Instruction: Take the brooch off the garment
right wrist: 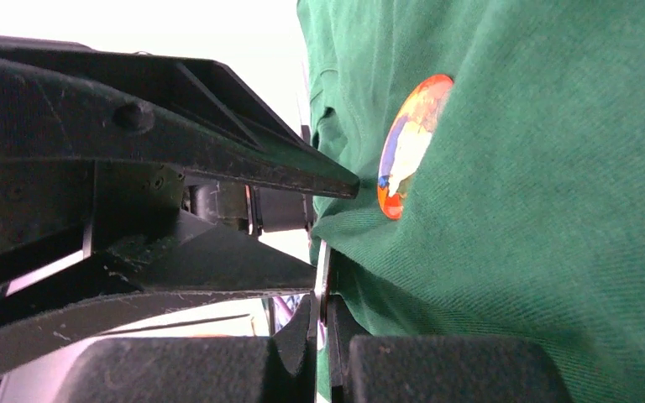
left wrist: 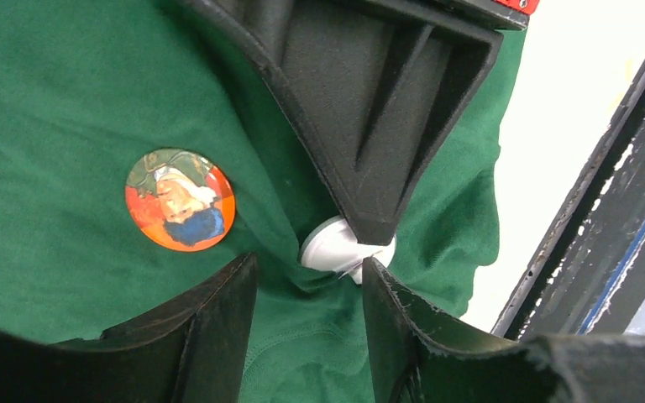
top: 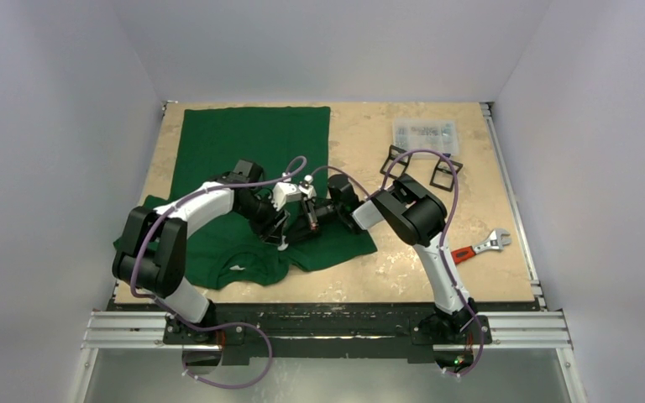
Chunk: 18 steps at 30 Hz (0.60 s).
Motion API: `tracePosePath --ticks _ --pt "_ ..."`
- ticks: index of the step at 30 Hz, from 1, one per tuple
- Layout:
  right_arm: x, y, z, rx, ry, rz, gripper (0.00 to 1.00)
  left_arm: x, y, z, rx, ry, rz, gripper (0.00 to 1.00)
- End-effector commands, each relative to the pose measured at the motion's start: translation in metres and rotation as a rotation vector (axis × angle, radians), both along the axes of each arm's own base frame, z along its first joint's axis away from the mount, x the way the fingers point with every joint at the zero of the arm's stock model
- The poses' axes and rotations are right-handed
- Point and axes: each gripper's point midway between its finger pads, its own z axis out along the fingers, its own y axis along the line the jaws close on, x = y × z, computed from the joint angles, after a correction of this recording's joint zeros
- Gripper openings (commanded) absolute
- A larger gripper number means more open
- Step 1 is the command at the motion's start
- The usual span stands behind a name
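Observation:
The garment (top: 252, 143) is a dark green T-shirt spread on the table, bunched at its near end where both grippers meet. A round orange picture brooch (left wrist: 180, 200) (right wrist: 407, 143) lies flat on the cloth. Beside it a white disc (left wrist: 336, 248) with a thin metal pin at its edge sticks out of a fold. My right gripper (right wrist: 321, 311) (top: 309, 220) is shut on this disc's rim, its fingers (left wrist: 369, 126) coming from the side. My left gripper (left wrist: 306, 281) (top: 284, 237) is open just beside the disc, with only green cloth between its fingers.
A clear parts box (top: 424, 133) and black square frames (top: 424, 168) sit at the back right. An adjustable wrench with a red handle (top: 480, 246) lies at the right. The table's black front rail (left wrist: 605, 218) runs close to the fold.

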Motion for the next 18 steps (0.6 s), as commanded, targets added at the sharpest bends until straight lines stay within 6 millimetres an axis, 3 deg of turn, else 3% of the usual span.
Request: tracePosePath --ticks 1,13,18 --pt "-0.008 0.013 0.038 0.075 -0.116 0.067 0.0 0.032 -0.013 0.027 -0.155 -0.112 0.013 0.48" --pt "0.0 0.012 0.025 -0.044 -0.167 0.061 0.0 0.02 -0.004 0.053 -0.233 -0.186 0.018 0.49" --pt "0.004 0.009 0.015 -0.136 -0.186 0.065 0.0 0.022 0.011 0.055 -0.155 -0.23 0.102 0.5"
